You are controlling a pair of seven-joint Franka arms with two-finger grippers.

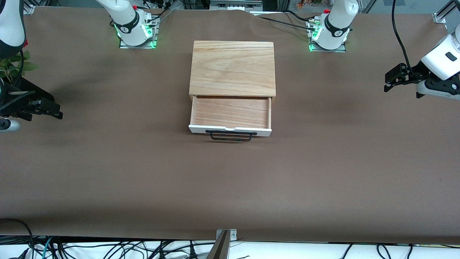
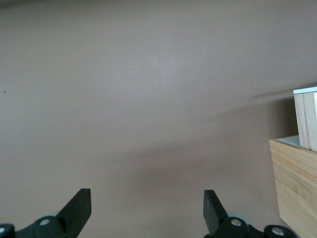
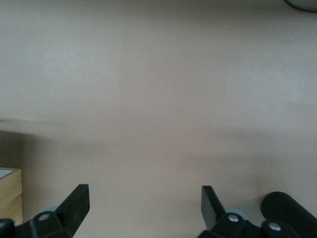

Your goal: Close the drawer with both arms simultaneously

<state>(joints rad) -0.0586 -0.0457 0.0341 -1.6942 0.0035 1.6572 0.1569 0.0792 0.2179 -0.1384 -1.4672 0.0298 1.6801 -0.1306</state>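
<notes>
The wooden box (image 1: pixel 233 68) stands mid-table. Its drawer (image 1: pixel 230 112) is pulled out toward the front camera, with the white front panel (image 1: pixel 230 129) and the black wire handle (image 1: pixel 230 136) leading. The tray is empty. My left gripper (image 1: pixel 390 80) is open and empty above the table near the left arm's end, well apart from the box. Its wrist view shows its spread fingers (image 2: pixel 79 208), the drawer's end (image 2: pixel 306 121) and the box side (image 2: pixel 294 188). My right gripper (image 1: pixel 54 108) is open and empty near the right arm's end, its fingers (image 3: pixel 77 206) over bare table.
A green plant (image 1: pixel 14 66) stands at the right arm's end beside the right gripper. A metal bracket (image 1: pixel 223 242) and loose cables (image 1: pixel 118 250) lie along the table edge nearest the front camera. A wooden corner of the box (image 3: pixel 10 198) shows in the right wrist view.
</notes>
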